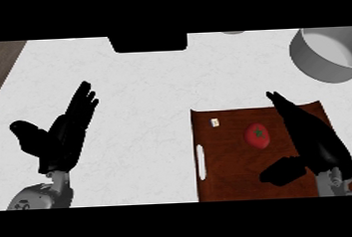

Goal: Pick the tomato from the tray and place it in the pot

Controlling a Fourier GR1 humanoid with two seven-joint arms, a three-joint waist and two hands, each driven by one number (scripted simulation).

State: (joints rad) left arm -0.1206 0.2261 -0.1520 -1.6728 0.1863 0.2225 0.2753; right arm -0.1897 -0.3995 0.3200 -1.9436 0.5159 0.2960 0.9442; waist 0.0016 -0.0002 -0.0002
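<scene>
A red tomato [258, 135] with a green stem lies on the brown tray [229, 175] at the lower right. My right hand [311, 139] hovers over the tray's right side, just right of the tomato, fingers straight and pointing away, thumb spread below; it touches nothing. The grey pot [323, 59] stands at the upper right corner, partly cut off by the view's edge. My left hand [62, 135] rests open at the lower left over the white counter, fingers up.
A small pale tag [216, 122] lies near the tray's upper left corner, and a white slot handle [201, 162] marks its left edge. A black rectangular object [148, 43] sits at the counter's far edge. Wooden floor [0, 63] shows at the upper left.
</scene>
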